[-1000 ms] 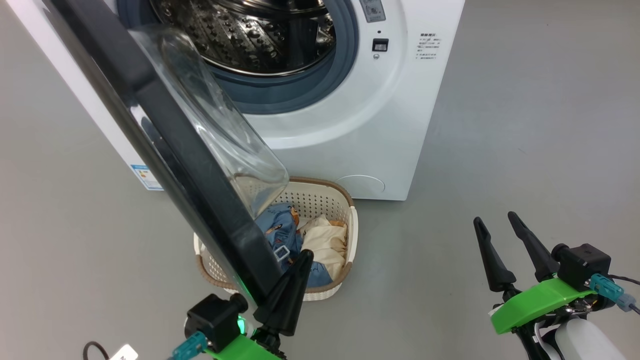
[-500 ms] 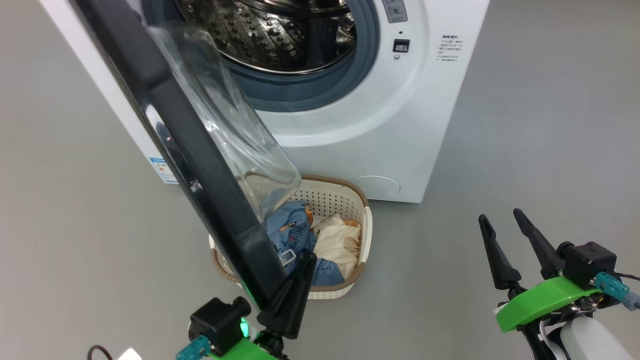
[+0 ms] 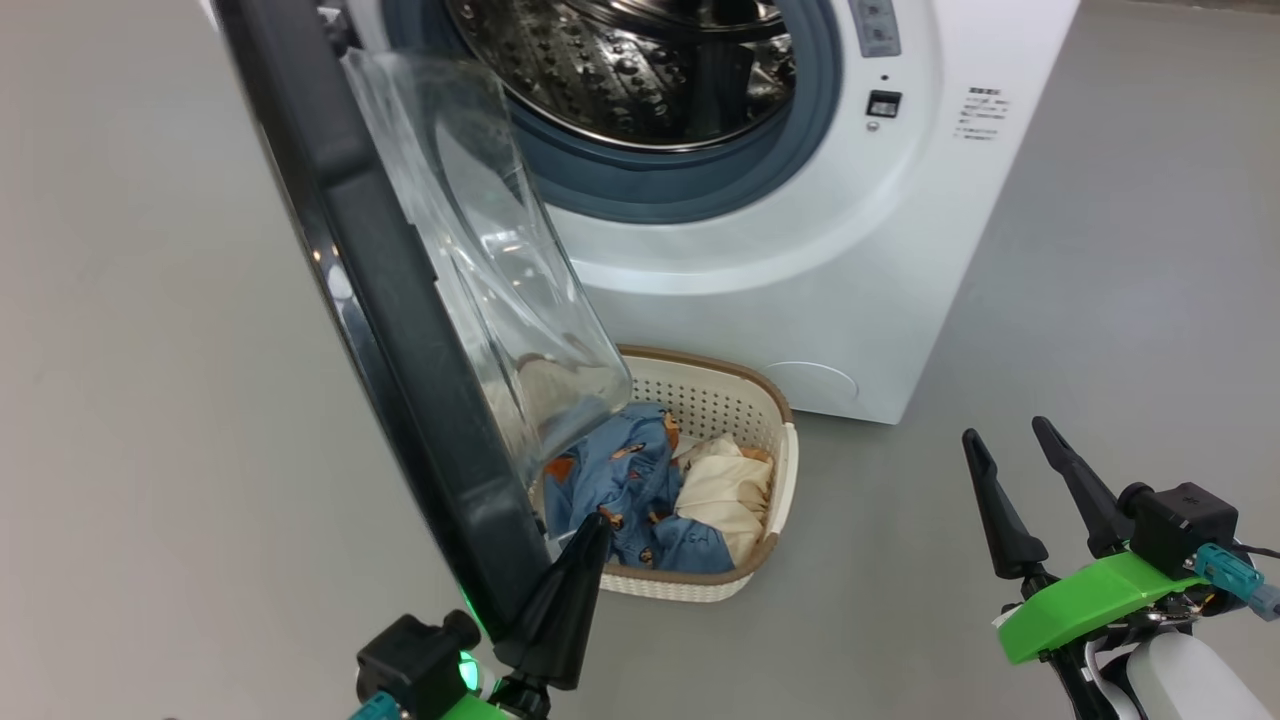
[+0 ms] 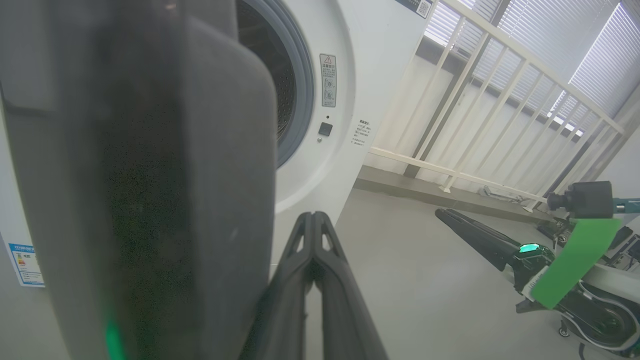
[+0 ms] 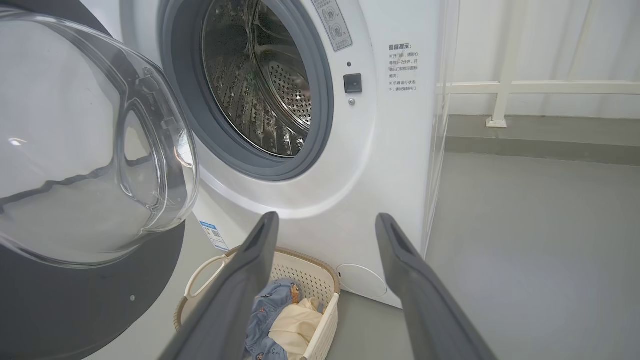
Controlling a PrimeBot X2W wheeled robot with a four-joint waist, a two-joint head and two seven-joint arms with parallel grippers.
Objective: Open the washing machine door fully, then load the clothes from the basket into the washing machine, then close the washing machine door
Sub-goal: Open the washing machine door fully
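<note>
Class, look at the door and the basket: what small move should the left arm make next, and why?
Probably sweep the shut left claw leftward, pushing the washing machine door wider: it stands partly open, overhanging the basket of clothes.

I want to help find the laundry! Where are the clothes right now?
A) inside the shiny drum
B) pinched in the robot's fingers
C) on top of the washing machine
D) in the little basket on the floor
D: the blue and cream clothes lie bundled in the basket, which stands in front of the washing machine.
</note>
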